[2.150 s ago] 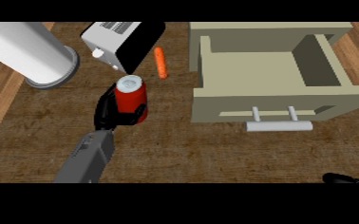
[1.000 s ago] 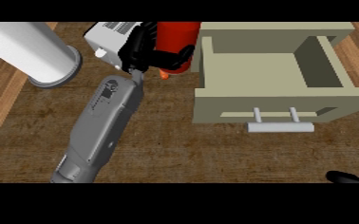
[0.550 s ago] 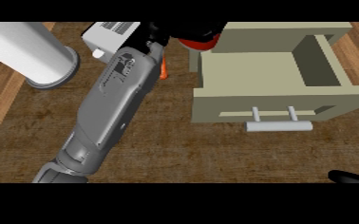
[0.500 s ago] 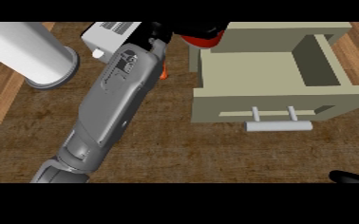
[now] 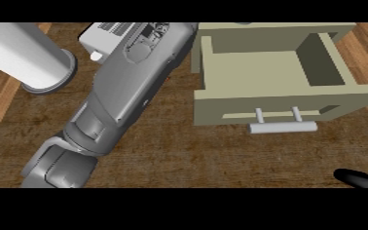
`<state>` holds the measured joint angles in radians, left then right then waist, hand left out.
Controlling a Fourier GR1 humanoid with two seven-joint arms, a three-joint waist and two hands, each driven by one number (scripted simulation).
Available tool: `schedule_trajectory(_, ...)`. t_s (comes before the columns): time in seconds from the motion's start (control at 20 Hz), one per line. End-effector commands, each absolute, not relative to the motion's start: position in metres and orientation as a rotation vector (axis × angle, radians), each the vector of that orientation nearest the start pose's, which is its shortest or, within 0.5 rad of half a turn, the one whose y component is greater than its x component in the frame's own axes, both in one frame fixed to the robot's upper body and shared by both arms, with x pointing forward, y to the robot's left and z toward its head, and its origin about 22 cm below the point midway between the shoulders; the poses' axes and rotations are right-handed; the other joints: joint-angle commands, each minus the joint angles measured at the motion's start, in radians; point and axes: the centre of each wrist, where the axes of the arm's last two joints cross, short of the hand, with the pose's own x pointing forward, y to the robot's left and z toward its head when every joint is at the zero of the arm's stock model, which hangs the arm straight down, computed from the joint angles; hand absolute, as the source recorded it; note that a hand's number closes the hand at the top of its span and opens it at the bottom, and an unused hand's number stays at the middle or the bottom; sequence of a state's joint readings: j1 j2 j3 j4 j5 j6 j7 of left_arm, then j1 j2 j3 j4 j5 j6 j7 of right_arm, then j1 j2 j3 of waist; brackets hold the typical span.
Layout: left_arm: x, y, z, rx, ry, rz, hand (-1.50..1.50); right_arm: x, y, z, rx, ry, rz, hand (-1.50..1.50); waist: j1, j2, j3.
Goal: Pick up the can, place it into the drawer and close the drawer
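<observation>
The can shows nowhere in the head view. My left forearm point(image 5: 122, 97) runs from the lower left up to the picture's top edge, just left of the drawer, and the left hand lies beyond that edge, out of sight. The beige drawer point(image 5: 215, 109) stands pulled open at the right; the part of its floor that shows is bare, and its far end is cut off by the top edge. A pale bar handle point(image 5: 283, 126) sits on its front. Only a black tip of my right hand point(image 5: 352, 178) peeks in at the lower right corner.
A white cylinder point(image 5: 32, 58) stands at the upper left on the wooden counter point(image 5: 201, 156). A white box-shaped appliance point(image 5: 108, 36) lies behind my left forearm, partly covered by it.
My left arm has stretched further up and to the right, toward the drawer's far end. The hand and the red can it held have passed out of the picture at the top.
</observation>
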<state>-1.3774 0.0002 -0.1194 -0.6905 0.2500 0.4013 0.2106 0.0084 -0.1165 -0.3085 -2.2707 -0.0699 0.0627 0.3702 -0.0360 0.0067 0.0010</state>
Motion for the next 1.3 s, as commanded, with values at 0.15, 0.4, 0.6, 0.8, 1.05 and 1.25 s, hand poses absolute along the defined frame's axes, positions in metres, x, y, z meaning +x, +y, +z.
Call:
schedule_trajectory(0.15,0.431,-0.008,0.248,-0.049,-1.698,-0.204,1.5,0.182,-0.301,0.171,-0.251,-1.927,-0.035,-1.5,-0.039,0.008,0.001)
schedule_trajectory(0.4,0.429,-0.019,0.254,-0.005,-1.672,-0.206,1.5,0.181,-0.299,0.164,-0.25,-1.91,-0.024,-1.5,-0.051,0.008,0.002)
schedule_trajectory(0.6,0.432,-0.02,0.256,0.069,-1.718,-0.194,1.5,0.188,-0.298,0.168,-0.256,-1.921,-0.02,-1.5,-0.053,0.015,0.002)
schedule_trajectory(0.8,0.434,-0.018,0.251,0.082,-1.693,-0.135,-1.5,0.187,-0.291,0.176,-0.247,-1.914,-0.034,-1.5,-0.055,0.013,0.002)
schedule_trajectory(1.05,0.435,-0.02,0.249,0.156,-1.699,-0.097,-1.5,0.193,-0.298,0.176,-0.253,-1.919,0.022,-1.5,-0.074,0.016,0.003)
schedule_trajectory(1.25,0.437,-0.017,0.243,0.146,-1.707,-0.079,-1.5,0.191,-0.289,0.188,-0.324,-1.963,0.135,-1.5,-0.08,0.02,0.002)
